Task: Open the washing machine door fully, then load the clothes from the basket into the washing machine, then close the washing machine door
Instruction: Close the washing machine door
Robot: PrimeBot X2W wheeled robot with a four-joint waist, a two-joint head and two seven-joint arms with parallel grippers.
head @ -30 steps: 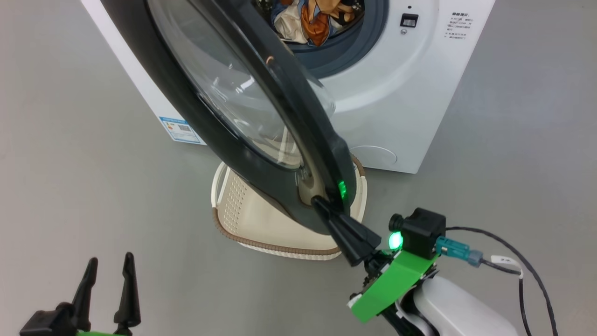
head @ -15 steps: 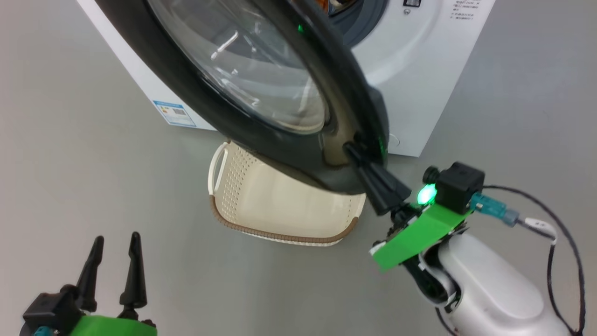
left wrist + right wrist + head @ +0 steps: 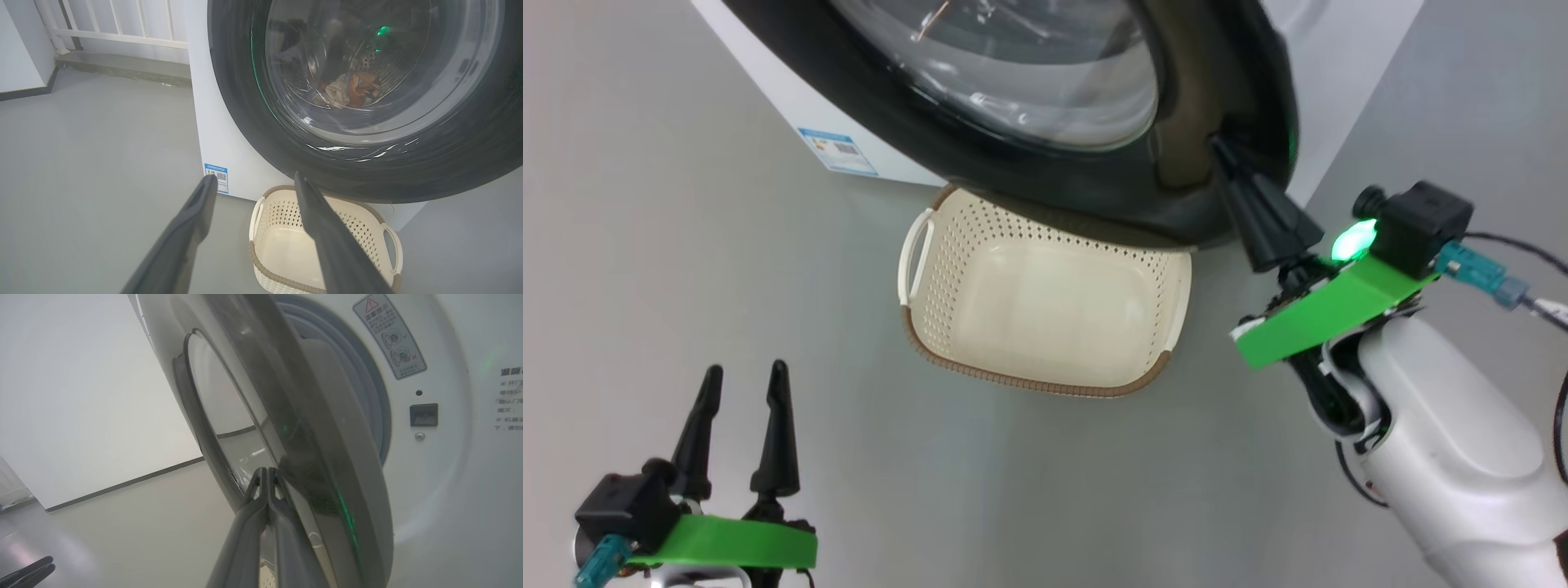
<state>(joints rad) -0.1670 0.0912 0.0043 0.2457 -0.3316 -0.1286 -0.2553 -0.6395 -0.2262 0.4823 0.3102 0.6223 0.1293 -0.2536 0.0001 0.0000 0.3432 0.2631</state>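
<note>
The washing machine (image 3: 760, 90) stands at 12 o'clock in the head view. Its door (image 3: 1094, 192) is partly open, with a wide gap on the latch side. The basket (image 3: 947, 278) sits on the floor (image 3: 686, 286) at the door's 6 o'clock. The right end effector (image 3: 1221, 151), fingers pressed together, touches the door's rim at 4 o'clock. The left end effector (image 3: 745, 371) hangs open at 7 o'clock. The clothes (image 3: 351, 87) lie inside the machine, seen through the door.
</note>
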